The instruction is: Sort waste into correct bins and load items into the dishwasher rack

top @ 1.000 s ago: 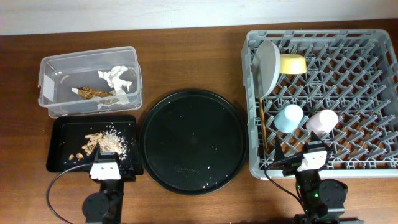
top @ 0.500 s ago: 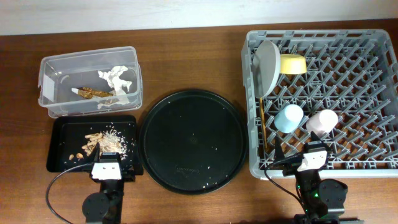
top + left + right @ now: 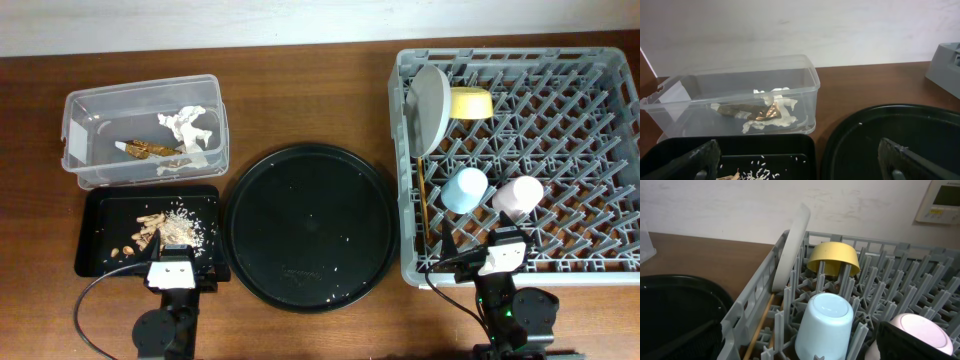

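The clear tub holds white tissue paper and the foil wrapper; both show in the left wrist view, tissue and wrapper. The black tray holds food scraps. The grey rack holds the upright plate, yellow bowl, light blue cup, pink cup and chopsticks. My left gripper is open and empty over the black tray's near edge. My right gripper is open and empty at the rack's near edge.
A large round black tray with a few rice grains lies between the black tray and the rack. A white wall runs behind the table.
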Available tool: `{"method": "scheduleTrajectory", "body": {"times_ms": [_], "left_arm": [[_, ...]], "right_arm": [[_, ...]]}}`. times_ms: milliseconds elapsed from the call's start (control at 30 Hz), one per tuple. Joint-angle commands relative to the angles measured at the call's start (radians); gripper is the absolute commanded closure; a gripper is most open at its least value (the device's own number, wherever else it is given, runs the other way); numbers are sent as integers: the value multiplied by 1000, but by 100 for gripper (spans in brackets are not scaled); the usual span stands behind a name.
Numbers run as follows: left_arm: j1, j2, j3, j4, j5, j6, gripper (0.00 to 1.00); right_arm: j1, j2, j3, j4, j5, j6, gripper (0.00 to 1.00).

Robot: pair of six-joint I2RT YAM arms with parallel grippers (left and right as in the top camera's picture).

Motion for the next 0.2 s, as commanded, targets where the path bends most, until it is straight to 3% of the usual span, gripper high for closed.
{"method": "scheduleTrajectory", "body": {"times_ms": [0, 167], "left_arm": [[5, -8, -6, -1, 14, 16, 1], [5, -8, -6, -1, 14, 16, 1]], "right_arm": [[5, -7, -8, -1, -2, 1, 1], [5, -7, -8, -1, -2, 1, 1]]}}
